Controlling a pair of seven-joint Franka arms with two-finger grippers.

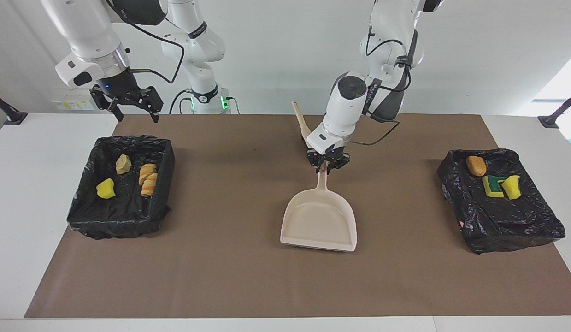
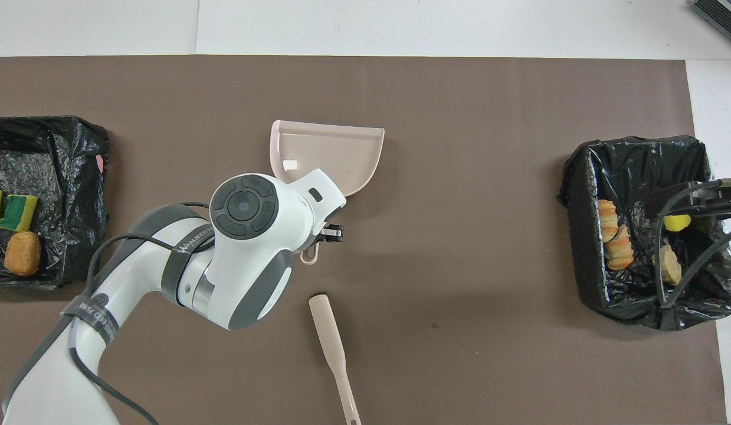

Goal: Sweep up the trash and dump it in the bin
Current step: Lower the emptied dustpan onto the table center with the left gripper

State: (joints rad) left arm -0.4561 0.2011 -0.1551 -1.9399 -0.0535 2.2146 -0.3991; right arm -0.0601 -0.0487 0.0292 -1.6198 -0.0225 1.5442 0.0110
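Observation:
The trash lies in two black-lined bins. The bin point(image 1: 121, 216) at the right arm's end holds a yellow sponge piece point(image 1: 105, 188), a tan chunk point(image 1: 123, 163) and striped bread pieces point(image 1: 148, 179). The bin point(image 1: 506, 226) at the left arm's end holds a brown chunk point(image 1: 476, 165), a green-and-yellow sponge point(image 1: 492, 185) and a yellow sponge point(image 1: 512, 186). The beige dustpan point(image 1: 320, 221) is held up, empty, above mid-table. My left gripper point(image 1: 328, 168) holds its handle point(image 1: 323, 182). My right gripper point(image 1: 131, 103) is open and empty, raised over its bin.
The beige brush's handle point(image 2: 333, 342) lies on the brown mat point(image 2: 459, 177), nearer to the robots than the dustpan; its bristles are out of view. White table shows around the mat's edges.

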